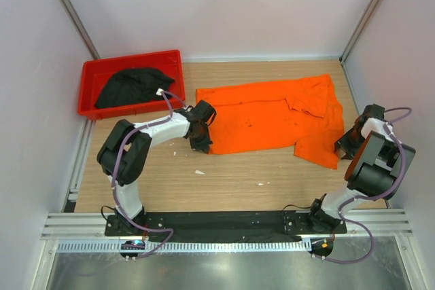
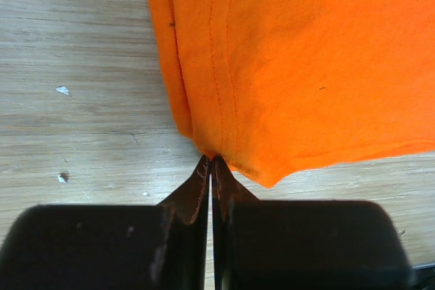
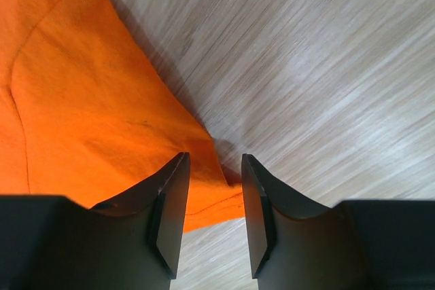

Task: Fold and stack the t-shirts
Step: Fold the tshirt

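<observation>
Wooden table point(image 1: 238, 174), left gripper point(image 2: 211, 162) fingers pressed shut, tips pinching the orange t-shirt point(image 1: 272, 117) at its near-left hem corner, right gripper point(image 3: 214, 168) fingers parted over its right edge, shirt spread mid-table, black t-shirt point(image 1: 132, 86) crumpled in far-left red bin point(image 1: 92, 73)

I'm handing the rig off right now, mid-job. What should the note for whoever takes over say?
Left gripper: shut, apparently pinching the near-left hem corner of the orange t-shirt.
Right gripper: open, fingers either side of the shirt's right edge, not yet closed.
Orange t-shirt: spread on the table, far side folded in.
Black t-shirt: crumpled in the red bin.
Done: first fold, nothing stacked.
Left: close the right gripper, finish folding the orange, take out and fold the black, stack both.
</observation>
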Motion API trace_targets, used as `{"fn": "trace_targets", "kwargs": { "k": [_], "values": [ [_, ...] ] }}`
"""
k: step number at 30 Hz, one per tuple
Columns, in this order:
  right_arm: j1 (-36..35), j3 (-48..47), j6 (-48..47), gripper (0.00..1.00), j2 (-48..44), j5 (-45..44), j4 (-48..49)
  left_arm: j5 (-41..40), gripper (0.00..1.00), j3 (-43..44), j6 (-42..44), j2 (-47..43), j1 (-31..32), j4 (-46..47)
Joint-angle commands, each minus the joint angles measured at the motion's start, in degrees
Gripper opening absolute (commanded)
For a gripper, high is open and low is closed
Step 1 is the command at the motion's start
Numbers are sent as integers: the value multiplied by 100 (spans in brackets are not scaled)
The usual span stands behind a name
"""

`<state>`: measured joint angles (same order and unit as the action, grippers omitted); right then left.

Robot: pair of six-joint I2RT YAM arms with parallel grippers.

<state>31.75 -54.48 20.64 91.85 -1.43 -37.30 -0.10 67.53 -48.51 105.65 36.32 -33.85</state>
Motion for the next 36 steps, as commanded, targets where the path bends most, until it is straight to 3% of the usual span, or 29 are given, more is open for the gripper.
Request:
{"fn": "trace_targets", "kwargs": {
  "k": [1, 10, 11, 12, 15, 20, 24, 30, 36],
  "values": [
    [33, 183, -96, 43, -150, 264, 223, -25, 0, 103, 158, -44, -63, 36],
    [25, 473, 115, 41, -273, 574, 381, -87, 0, 120, 246, -123, -72, -61],
    [24, 421, 141, 38, -282, 565, 407, -87, 0, 112, 246, -132, -63, -78],
    [33, 386, 168, 23, -291, 530, 477, -87, 0, 103, 254, -123, -63, -78],
    [25, 245, 273, 1, -343, 538, 338, -96, 0, 68, 272, -158, -72, -140],
    [24, 183, 528, 1, -677, 170, -198, -183, 0, -47, 403, -378, -151, -236],
    [-177, 394, 792, 1, -1037, -612, -795, -280, 0, -47, 553, -606, -221, -517],
    [-538, 500, 854, 1, -1477, -999, -1025, -271, 0, -108, 746, -791, -221, -746],
    [-748, -544, 845, 1, -1162, -798, -990, -262, 0, 408, 984, -774, -230, -904]
  ]
}}
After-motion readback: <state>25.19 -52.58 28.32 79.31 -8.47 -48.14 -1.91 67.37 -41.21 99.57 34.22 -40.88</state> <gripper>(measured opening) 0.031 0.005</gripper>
